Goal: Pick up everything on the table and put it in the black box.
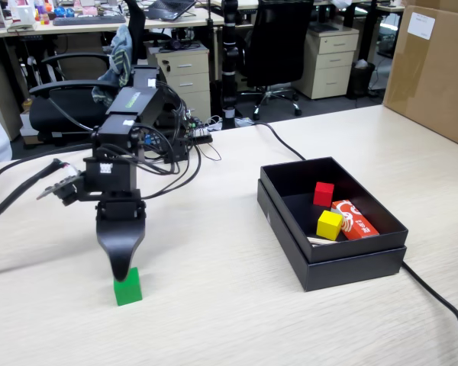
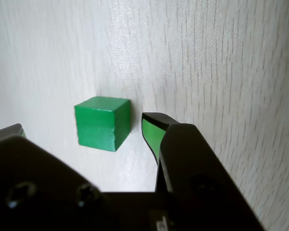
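My black gripper [image 2: 82,130] stands open, jaws straddling the small bright green matte cube [image 2: 102,122] on the pale beige wood-grain table [image 1: 229,320], well left of the shallow black cardboard box [image 1: 351,263].

No legible text, even on the orange packet [image 1: 355,219].

Green cube [image 1: 127,287]; black box [image 1: 343,267]; beige wood-grain table [image 1: 229,320].
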Robot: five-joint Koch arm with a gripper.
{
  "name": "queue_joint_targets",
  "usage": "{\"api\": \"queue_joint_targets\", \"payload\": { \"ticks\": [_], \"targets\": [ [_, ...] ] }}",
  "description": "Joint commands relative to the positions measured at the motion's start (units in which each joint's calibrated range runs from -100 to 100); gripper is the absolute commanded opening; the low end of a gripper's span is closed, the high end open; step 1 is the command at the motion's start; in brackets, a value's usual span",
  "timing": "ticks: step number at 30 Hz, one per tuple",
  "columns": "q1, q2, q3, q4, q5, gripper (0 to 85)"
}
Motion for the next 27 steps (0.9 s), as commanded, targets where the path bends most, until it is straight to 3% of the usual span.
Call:
{"api": "queue_joint_targets", "payload": {
  "ticks": [1,9,18,27],
  "targets": [
    [-0.39,0.68,5.21,-0.05,-0.59,47.6],
    [-0.24,4.58,5.85,-0.05,-1.17,46.7],
    [0.00,5.84,6.75,-4.11,-1.27,37.5],
    [-0.29,6.42,7.02,-6.18,-0.93,16.4]
  ]
}}
